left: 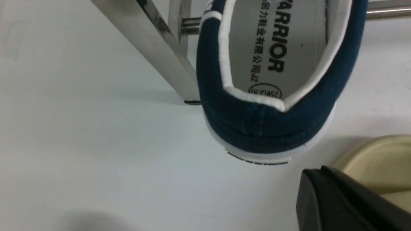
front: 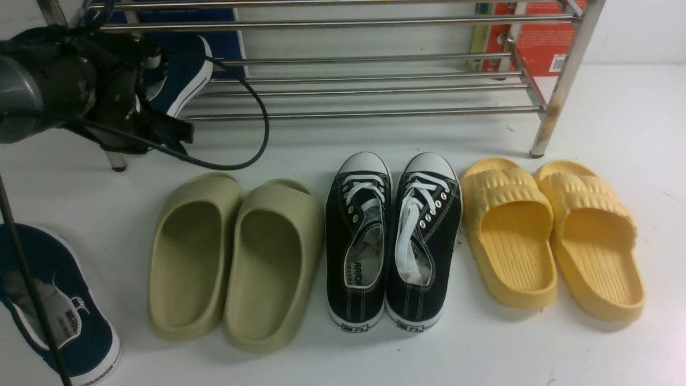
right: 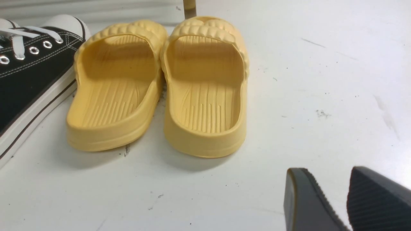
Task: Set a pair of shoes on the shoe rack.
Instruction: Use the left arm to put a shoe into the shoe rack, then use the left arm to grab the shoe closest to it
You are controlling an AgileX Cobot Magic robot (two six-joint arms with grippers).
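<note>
Eight shoes (front: pixel 91 327), seemingly one rack (front: pixel 364 113)

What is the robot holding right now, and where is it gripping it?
Nothing, it seems. The left gripper is shut, and the navy shoe sits apart from it, at the shoe rack. The right gripper is open and empty.

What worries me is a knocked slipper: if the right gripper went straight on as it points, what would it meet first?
Probably only bare table. The right gripper points past the yellow slippers, on their right; nothing else shows in that line, though depth is unclear.
</note>
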